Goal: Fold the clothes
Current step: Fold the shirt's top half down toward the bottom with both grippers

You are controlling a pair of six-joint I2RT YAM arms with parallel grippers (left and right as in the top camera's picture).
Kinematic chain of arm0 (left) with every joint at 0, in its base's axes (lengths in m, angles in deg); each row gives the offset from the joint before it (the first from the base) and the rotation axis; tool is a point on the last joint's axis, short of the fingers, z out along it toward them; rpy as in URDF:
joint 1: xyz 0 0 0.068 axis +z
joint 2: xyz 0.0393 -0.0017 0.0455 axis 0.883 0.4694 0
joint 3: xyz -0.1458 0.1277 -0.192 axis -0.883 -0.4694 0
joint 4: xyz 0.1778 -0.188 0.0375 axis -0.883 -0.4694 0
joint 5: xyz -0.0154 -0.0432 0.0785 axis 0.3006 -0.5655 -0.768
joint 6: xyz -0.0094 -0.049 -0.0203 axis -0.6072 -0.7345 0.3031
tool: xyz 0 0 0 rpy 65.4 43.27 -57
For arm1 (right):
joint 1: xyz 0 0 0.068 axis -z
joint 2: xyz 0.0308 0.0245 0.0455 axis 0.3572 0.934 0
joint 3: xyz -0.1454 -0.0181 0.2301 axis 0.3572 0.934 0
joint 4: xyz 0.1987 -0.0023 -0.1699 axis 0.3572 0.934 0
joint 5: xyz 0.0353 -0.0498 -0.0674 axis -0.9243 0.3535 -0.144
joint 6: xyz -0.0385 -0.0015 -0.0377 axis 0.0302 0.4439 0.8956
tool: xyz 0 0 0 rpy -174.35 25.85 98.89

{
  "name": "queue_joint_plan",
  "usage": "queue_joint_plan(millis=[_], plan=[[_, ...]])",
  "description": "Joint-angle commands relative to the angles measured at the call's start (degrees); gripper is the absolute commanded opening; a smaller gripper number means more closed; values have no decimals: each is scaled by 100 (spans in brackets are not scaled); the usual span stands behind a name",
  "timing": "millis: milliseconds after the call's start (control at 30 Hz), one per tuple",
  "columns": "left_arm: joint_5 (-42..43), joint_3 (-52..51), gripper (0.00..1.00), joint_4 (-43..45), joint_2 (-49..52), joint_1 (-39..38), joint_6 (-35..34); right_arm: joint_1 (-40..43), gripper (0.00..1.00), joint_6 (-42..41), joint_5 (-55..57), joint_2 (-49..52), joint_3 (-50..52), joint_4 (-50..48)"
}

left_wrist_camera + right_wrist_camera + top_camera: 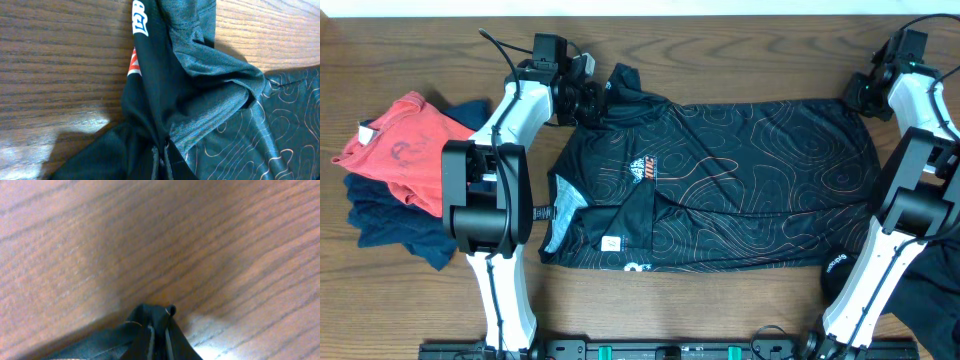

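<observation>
— Left of the T-shirt (740,180)?
— A pile (395,165) of laundry, well apart from it on the counter (720,310): coral on top, navy underneath.
— And at the T-shirt's far left corner?
— Left hand (588,100), clenched on the sleeve there. From the left wrist view, black cloth bunched and drawn down into the closed jaws, with white and red print on the raised fold.
— The T-shirt itself?
— Spread mostly flat across the middle of the counter, black, covered in thin orange contour lines. Small logo (643,170) left of its middle. Near left corner folded over onto the body, showing a small white tag (611,242). A bit of white lettering (635,267) at the near edge.
— Far right corner?
— Right hand (855,97), pinched shut on the hem corner. From the right wrist view, a small peak of black cloth caught in the closed jaws, bare wood beyond.
— Anything right of the T-shirt?
— Another black garment (930,290), off its near right corner, partly behind the right arm and cut off by the frame edge.
</observation>
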Motion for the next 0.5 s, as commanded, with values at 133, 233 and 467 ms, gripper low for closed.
queue_joint_plan(millis=[133, 233, 467], plan=[[46, 85, 6, -125, -490, 20, -33, -11, 1, -149, 350, -393, -190, 581], [42, 85, 6, -511, -942, 20, -33, 22, 2, -155, 457, -800, -197, 855], [37, 85, 6, -2551, -1838, 20, 136, 31, 1, -79, 782, -1585, -197, 2474]])
